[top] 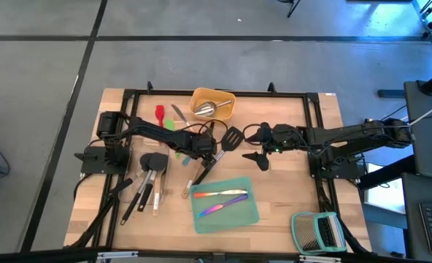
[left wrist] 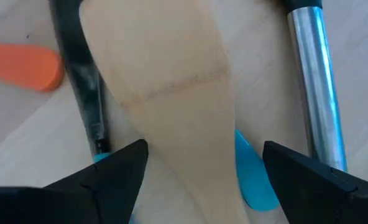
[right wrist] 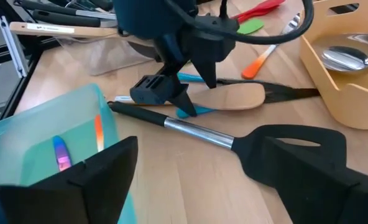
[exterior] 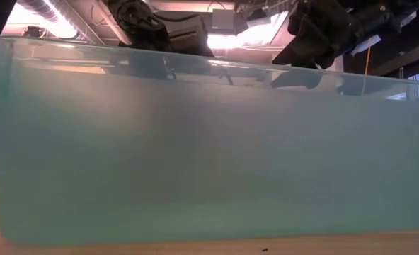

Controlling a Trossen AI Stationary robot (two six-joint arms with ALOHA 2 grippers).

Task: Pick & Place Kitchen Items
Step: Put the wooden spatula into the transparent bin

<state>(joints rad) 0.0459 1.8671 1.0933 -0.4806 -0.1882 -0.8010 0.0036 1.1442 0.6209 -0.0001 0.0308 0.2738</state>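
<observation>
- The tabletop (top: 289, 197) is light wood, with both arms reaching in toward the middle.
- The teal tray (top: 225, 205) sits at the front and has iridescent cutlery (top: 222, 201) lying in it.
- The yellow tray (top: 213, 104) at the back holds the steel scoop (top: 206, 109).
- The black spatula (right wrist: 234, 144) lies flat just in front of the right gripper (right wrist: 196, 180), fingers spread wide, holding nothing.
- The left gripper (left wrist: 206, 165) hangs right over the wooden spoon (left wrist: 171, 93), fingers wide open either side of it, not gripping.
</observation>
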